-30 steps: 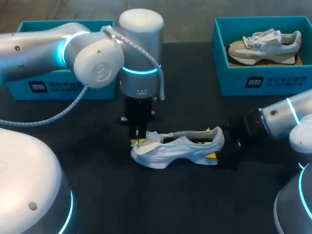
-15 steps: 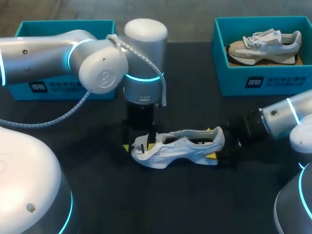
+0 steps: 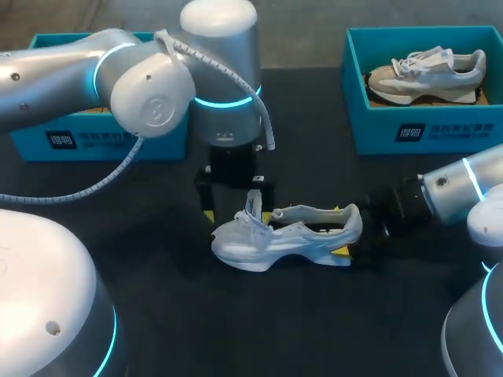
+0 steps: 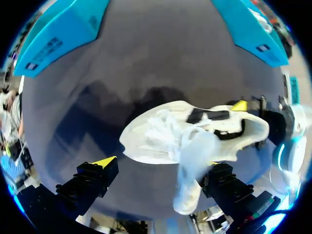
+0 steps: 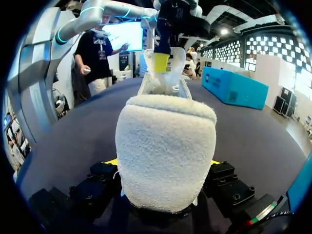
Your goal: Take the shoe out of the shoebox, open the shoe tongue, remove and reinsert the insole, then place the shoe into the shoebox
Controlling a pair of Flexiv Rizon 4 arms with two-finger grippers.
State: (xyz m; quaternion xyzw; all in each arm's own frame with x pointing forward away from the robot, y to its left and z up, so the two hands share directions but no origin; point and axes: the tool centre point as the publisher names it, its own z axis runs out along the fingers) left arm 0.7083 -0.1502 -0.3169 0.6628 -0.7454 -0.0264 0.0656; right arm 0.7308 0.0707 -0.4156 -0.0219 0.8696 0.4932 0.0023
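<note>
A teal left box stands at the table's far edge. The left gripper hangs over the white shoe's toe, fingers spread, with the raised tongue between them. The shoe stands mid-table, outside both boxes. The right gripper pinches its heel from both sides. A second shoe lies in the right box.

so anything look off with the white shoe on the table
Only the tongue of the white fabric sneaker: it sticks up out of the shoe, beside the open left tool. The right tool clamps the heel. Nothing looks damaged.
</note>
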